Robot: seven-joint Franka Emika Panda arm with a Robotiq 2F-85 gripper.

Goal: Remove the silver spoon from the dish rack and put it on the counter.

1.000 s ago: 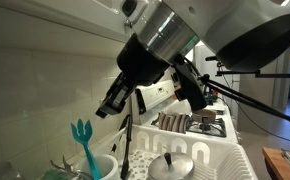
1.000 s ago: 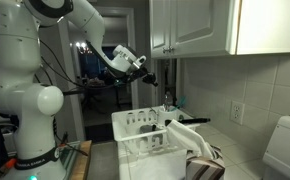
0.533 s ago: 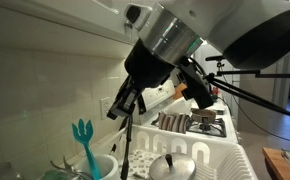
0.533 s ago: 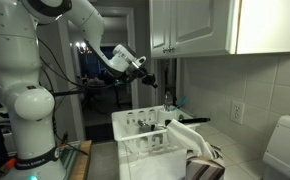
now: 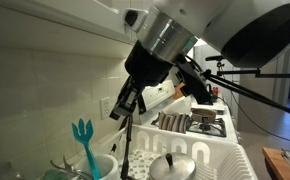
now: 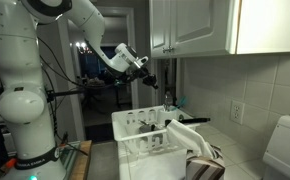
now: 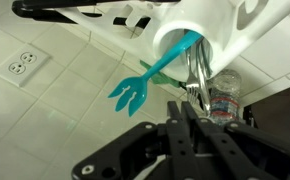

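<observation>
In an exterior view, the gripper (image 5: 122, 104) hangs above the white utensil cup (image 5: 97, 166) at the end of the dish rack (image 5: 230, 160). Its jaws look pressed together. A thin dark stem (image 5: 125, 150) rises from beside the cup to just under the fingertips. I cannot tell from here whether it is touched. The teal pronged utensil (image 5: 82, 135) stands in the cup, off to one side of the gripper. No spoon lies on any counter that I can see, so I judge the job hardly begun.

In an exterior view from across the room, the gripper (image 6: 148, 78) sits high over the cup end of the dish rack (image 6: 135, 125). It is too small there to read the jaws.

In the wrist view, the mouth of the utensil cup (image 7: 220, 25) faces the camera. The teal pronged utensil (image 7: 145, 80) sticks out of it. The silver spoon (image 7: 198, 68) seems to be among the shiny stems in the cup, not yet lifted out. The gripper (image 7: 189, 112) has its jaws shut tight, with the fingertips well above those stems. I cannot say whether a stem is pinched between them. To my eye, both the lift from the cup and the placing on the counter are left to do.
</observation>
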